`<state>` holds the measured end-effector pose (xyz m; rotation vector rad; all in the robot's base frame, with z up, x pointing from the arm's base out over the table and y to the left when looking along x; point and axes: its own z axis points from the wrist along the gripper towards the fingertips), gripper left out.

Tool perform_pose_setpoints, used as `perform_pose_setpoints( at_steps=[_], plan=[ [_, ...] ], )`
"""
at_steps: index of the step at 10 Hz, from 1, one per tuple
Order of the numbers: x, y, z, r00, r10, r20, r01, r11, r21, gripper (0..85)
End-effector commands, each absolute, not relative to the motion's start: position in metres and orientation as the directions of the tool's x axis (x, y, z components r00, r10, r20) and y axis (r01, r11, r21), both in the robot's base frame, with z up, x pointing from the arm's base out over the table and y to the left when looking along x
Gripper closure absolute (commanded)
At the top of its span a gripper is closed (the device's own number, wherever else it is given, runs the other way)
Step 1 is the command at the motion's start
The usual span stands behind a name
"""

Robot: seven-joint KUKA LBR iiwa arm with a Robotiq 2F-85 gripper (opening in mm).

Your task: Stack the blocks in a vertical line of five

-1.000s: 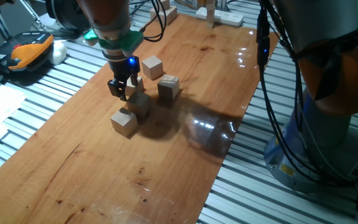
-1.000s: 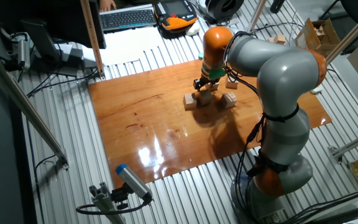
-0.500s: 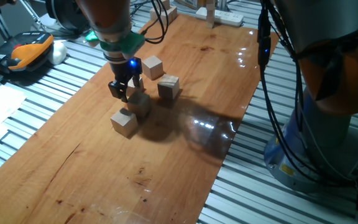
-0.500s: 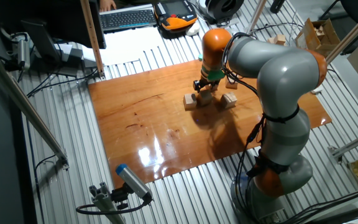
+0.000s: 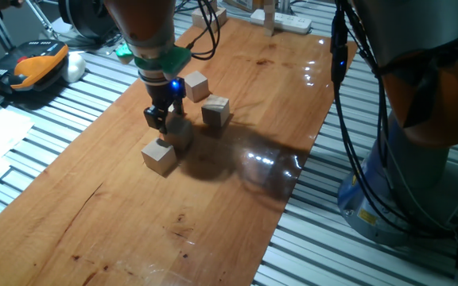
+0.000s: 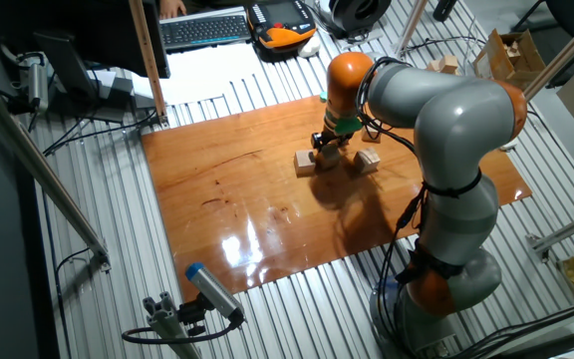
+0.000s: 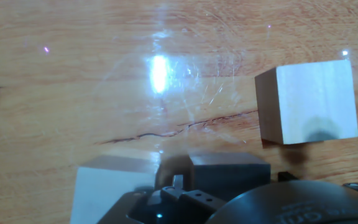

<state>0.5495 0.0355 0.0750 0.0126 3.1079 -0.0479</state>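
The gripper [image 5: 161,119] stands over the middle of the wooden desk [image 5: 237,191], pointing straight down, with a blue light lit on its body. Against the picture of 1 second ago it has shifted slightly to the right and down; the blocks have not moved.

Block positions, one fixed view:
- 1 block [image 5: 159,156] lies nearest the camera, apart from the gripper, on its near left.
- 1 block [image 5: 180,130] sits directly under and behind the fingertips, partly hidden by them. Whether it is a single cube or 2 stacked cannot be told.
- 1 block [image 5: 215,110] lies to the right of the gripper, clear of it.
- 1 block [image 5: 196,85] lies further back, just beyond the gripper body.

The other fixed view shows the arm [image 6: 436,120] arched over the desk, with tan blocks on either side of the gripper; detail there is too small to read.

The hand view shows 1 pale cube [image 7: 307,101] resting on the desk at upper right, and a pale face at the lower left edge, close against the dark gripper housing.

Jaws: they are spread, not pinching a block; the fingertips overlap the block beneath them in every view.

A white power strip [image 5: 286,21] lies at the far end of the desk.
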Motion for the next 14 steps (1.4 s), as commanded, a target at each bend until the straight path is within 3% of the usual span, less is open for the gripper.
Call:
perform_pose_setpoints(
  at_steps=[1,14],
  plan=[
    [0.549,0.035,0.074,-0.999,0.007,-0.034,0.008,1.000,-0.029,17.0],
    [0.543,0.037,0.062,-0.999,0.010,-0.045,0.012,0.999,-0.032,17.0]
  ],
)
